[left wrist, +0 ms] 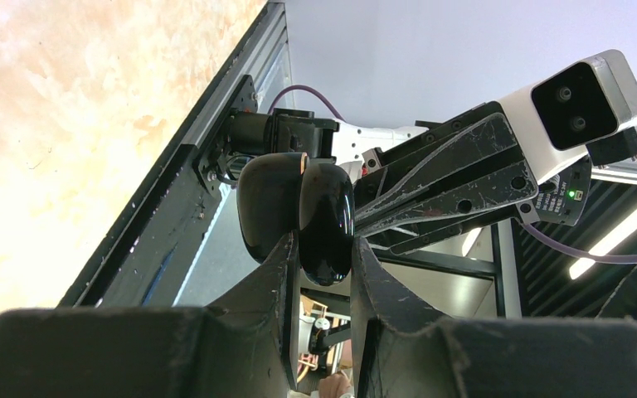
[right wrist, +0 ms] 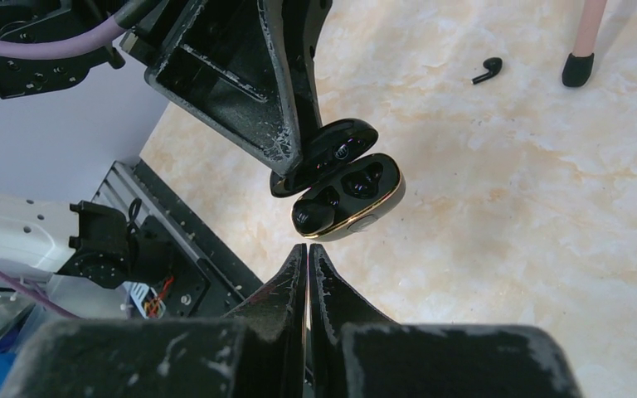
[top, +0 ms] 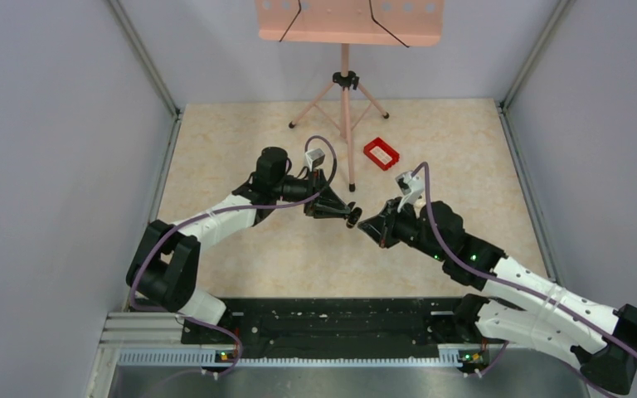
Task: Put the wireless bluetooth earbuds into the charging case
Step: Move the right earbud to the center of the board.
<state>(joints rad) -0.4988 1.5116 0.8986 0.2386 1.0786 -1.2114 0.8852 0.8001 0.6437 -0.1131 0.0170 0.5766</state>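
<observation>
Room: pale grey walls (top: 50, 124) box the cell on three sides. Surface: beige marbled table (top: 464, 149), flat and smooth, so small parts will skid if nudged. Pink stand (top: 346, 91) on tripod legs at top ctr of the top view, w/ a red tray (top: 381, 153) just right of its legs.

Both arms meet at frame ctr, above the table. L gripper (top: 347, 214) is clamped on the charging case (right wrist: 348, 195), apparently by the lid half. The case hangs lid-open in mid-air, ctr of the R wrist view, sockets facing the R arm. R gripper (right wrist: 308, 253) has its jaws fully closed on nothing, tips just below the case.

Case: glossy hard shell, light and slippery. Grip across the flat sides and go easy on the hinge. One socket shows a dark glossy lump, but can't tell if it's a seated bud.

One earbud (right wrist: 487, 70) lies on the table at upper right of the R wrist view, near a tripod foot. It's tiny, stiff and near weightless, so pinch the stem, not the rounded head.
</observation>
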